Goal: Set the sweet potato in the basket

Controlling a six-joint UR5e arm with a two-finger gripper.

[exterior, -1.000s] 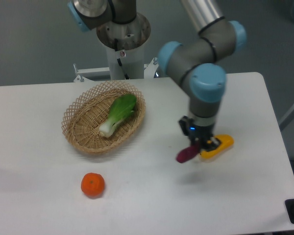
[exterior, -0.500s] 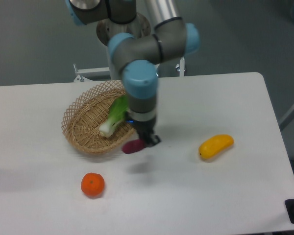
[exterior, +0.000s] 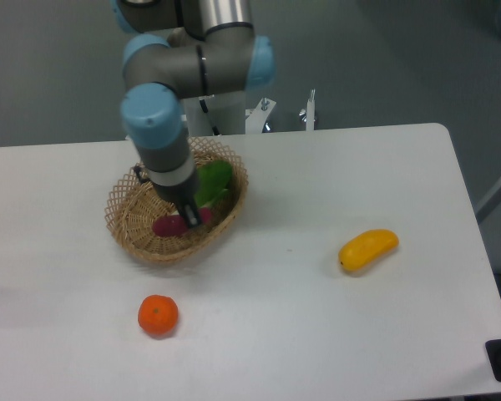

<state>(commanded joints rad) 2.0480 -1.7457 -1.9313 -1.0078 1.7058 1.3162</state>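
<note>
The dark magenta sweet potato (exterior: 169, 225) is held over the inside of the tan wicker basket (exterior: 130, 226), at the left of the table. My gripper (exterior: 187, 217) is above the basket and shut on the sweet potato. The arm hides part of the basket's middle. I cannot tell whether the sweet potato touches the basket floor.
A green bok choy (exterior: 214, 182) lies in the basket behind the gripper. A yellow-orange oblong fruit (exterior: 368, 249) lies at the right of the white table (exterior: 317, 317). A round orange tangerine (exterior: 158, 315) sits in front of the basket.
My gripper has carried the sweet potato left from beside the yellow fruit, past the basket's front rim, and over the basket.
</note>
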